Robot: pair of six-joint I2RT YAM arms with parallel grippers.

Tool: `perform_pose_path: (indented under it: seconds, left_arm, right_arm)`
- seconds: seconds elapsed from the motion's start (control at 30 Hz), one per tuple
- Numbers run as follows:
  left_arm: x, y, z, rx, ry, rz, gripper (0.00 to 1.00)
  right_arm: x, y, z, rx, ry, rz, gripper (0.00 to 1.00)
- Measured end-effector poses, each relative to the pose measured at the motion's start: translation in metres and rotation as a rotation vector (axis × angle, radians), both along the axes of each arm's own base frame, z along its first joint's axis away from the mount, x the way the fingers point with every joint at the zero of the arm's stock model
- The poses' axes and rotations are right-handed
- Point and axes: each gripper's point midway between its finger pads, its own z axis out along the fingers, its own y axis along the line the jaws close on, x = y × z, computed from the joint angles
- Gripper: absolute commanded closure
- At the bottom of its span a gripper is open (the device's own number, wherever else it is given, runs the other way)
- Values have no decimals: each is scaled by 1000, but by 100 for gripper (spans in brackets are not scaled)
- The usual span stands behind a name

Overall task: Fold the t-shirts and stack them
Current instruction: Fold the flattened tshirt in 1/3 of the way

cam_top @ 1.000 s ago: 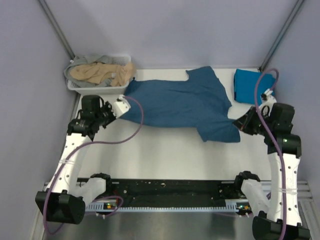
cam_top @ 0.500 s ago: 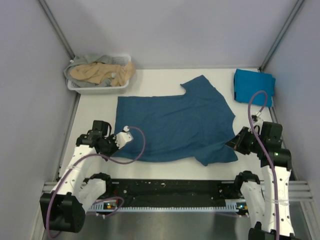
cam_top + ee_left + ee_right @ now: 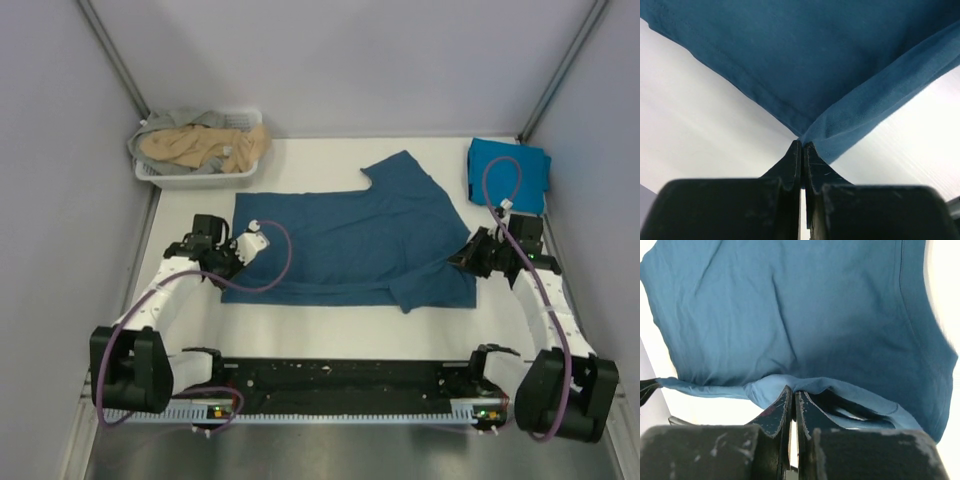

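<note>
1. The dark teal-blue cotton t-shirt (image 3: 350, 240) lies spread on the white bench (image 3: 330, 320) with its near edge held up, directly between the two tools. Its long axis runs from one tool across to the other.
2. The left tool (image 3: 802, 146) is pressed narrow, with no gap between its tips. It pinches the stitched hem edge, and all the cloth fans away beyond the tips, none behind them.
3. The right tool (image 3: 793, 391) is likewise closed tight on cloth. It holds a small raised fold at the opposite, sleeve-and-neck end, and the body of the shirt stretches away ahead of it towards the left tool.
4. Each arm therefore owns the end nearest to it. Neither has to reach across, and the shirt looks drawn fairly smooth between the two grips.
5. In my judgement the coming fold turns on that axis. Either both held edges travel together across the short width, or one end is carried along the length over the other.
6. The bright cyan folded t-shirt (image 3: 508, 172) sits beyond the right tool on its outer side, near it but apart from the teal cloth. It is the likely stacking place, and the right arm is nearer.
7. Beyond the left tool stands the white slatted plastic basket (image 3: 195, 181), holding a crumpled tan t-shirt (image 3: 200, 147) and a grey one (image 3: 185, 120).
</note>
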Motion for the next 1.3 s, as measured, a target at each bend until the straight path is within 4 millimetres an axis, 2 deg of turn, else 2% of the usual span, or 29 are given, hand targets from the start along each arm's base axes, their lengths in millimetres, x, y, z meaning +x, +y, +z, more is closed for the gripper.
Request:
perform_pose_path:
  seconds: [0.2,0.33,0.43,0.57,0.77,1.07,1.13,1.17,1.23,1.3]
  left_arm:
    - [25,1,-7,10,14,40,100]
    - [40,4,-8,21,12,72,100]
    - [45,6,-16,32,30,93,100]
    - [44,8,-25,40,63,124,100]
    - [47,10,-25,45,53,150,100]
    - [64,8,-24,39,41,167,94]
    - [69,8,-24,36,28,170,86]
    - [71,8,-23,34,22,173,75]
    - [76,8,-23,33,10,180,60]
    - [80,11,-25,44,-2,195,55]
  right_arm:
    - [32,-7,-23,-11,0,12,100]
    - [43,-9,-41,-15,33,25,100]
    - [53,-12,-49,-23,50,35,100]
    - [64,-17,-49,-48,37,31,100]
    - [81,-21,-38,-72,-8,38,100]
    - [84,-24,-56,-89,39,37,100]
    - [88,-24,-56,-95,38,38,93]
    - [90,-25,-56,-99,37,39,86]
    - [94,-27,-57,-111,38,39,81]
    - [99,-29,-60,-126,43,39,76]
